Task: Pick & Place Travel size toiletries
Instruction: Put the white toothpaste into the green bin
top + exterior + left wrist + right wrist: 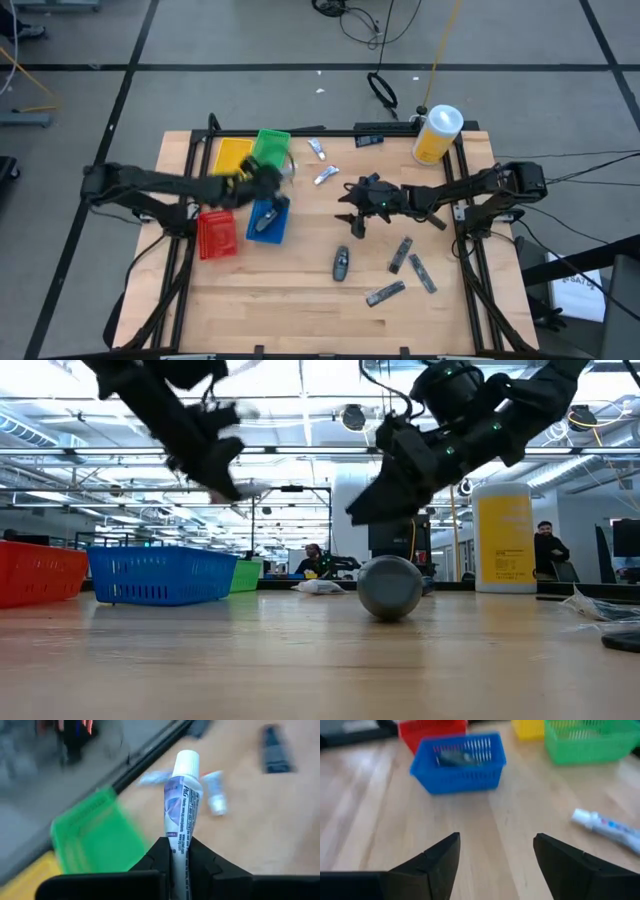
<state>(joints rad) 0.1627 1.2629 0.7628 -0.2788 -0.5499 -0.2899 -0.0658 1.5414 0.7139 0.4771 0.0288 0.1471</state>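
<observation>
Gripping tube [182, 800]: left claw [181, 851] | right claw [496, 851] wide, empty | low view: grey piece [390, 588]

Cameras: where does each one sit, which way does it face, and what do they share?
High: overhead, slanting down; both arms.
Low: table height, level across; arms above a grey piece.
Left wrist: left gripper shut on a tube.
Right wrist: open right gripper facing the blue tray.
Shared: green tray.
</observation>
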